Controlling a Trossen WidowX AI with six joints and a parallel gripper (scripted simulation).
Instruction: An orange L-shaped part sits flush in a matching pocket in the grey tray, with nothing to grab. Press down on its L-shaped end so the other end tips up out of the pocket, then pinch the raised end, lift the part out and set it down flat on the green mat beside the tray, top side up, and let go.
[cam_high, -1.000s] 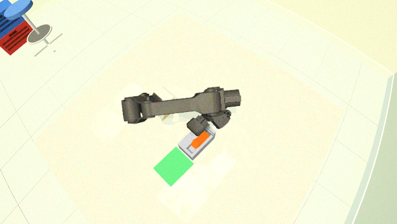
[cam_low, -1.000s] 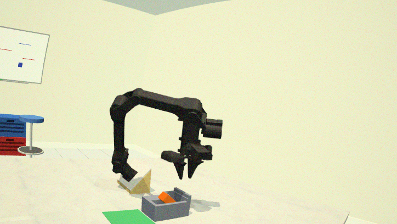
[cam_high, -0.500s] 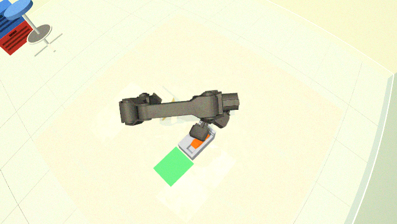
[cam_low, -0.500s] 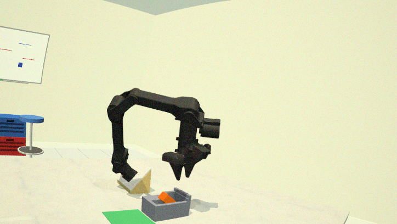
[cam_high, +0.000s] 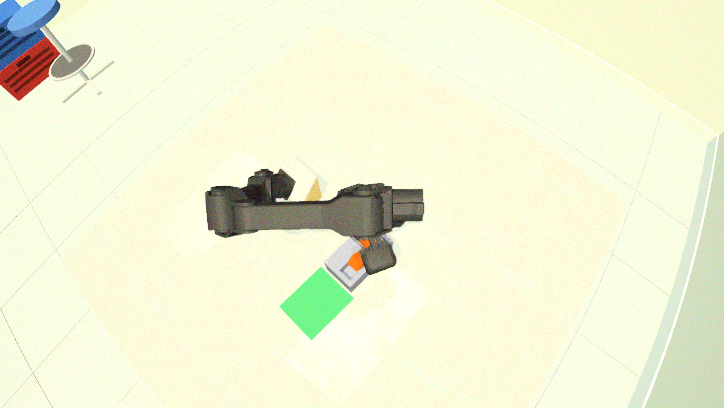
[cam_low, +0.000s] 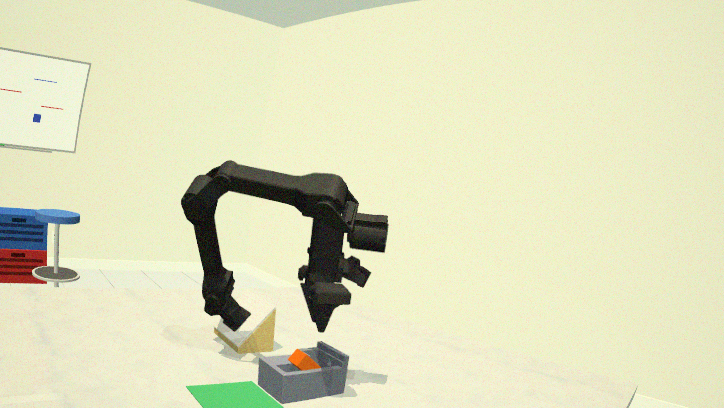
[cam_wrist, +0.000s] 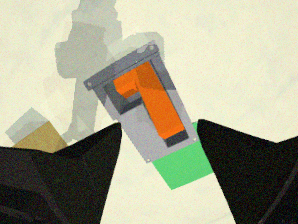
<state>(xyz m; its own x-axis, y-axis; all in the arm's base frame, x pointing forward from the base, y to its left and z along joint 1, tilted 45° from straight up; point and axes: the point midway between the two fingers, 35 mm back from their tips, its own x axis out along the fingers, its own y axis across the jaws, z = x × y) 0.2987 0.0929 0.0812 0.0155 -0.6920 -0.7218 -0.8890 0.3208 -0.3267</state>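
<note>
"Where can the orange L-shaped part (cam_high: 356, 262) (cam_low: 302, 358) (cam_wrist: 160, 107) be found?"

"It is seated in the grey tray (cam_high: 336, 255) (cam_low: 309, 389) (cam_wrist: 135, 135), and it is held there at a tilt. Its L-shaped end is set low, toward the tray's raised end wall; its straight end is tipped up, toward the edge that is faced by the green mat (cam_high: 316, 304) (cam_low: 233, 395) (cam_wrist: 185, 165)."

"And how is the gripper (cam_high: 375, 244) (cam_low: 321, 328) (cam_wrist: 160, 127) to be described?"

"It is opened somewhat past halfway, and nothing is gripped. In the exterior view its fingertips are seen above the tray, pointed down and clear of its rim. One finger is mostly hidden there behind the other."

"How are the tray and mat placed on the work surface (cam_high: 455, 304) (cam_low: 481, 364) (cam_wrist: 225, 50)?"

"In the top view both are set well in from its left and right corners. The mat's upper right edge is placed just beside the tray's lower left edge, with a narrow gap left between them. No part has been laid on the mat."

"Is anything else placed nearby?"

"A yellow wedge (cam_high: 314, 191) (cam_low: 260, 334) (cam_wrist: 42, 137) is seen apart from the tray; in the top view it is partly covered by the arm (cam_high: 303, 215) (cam_low: 263, 184)."
</note>
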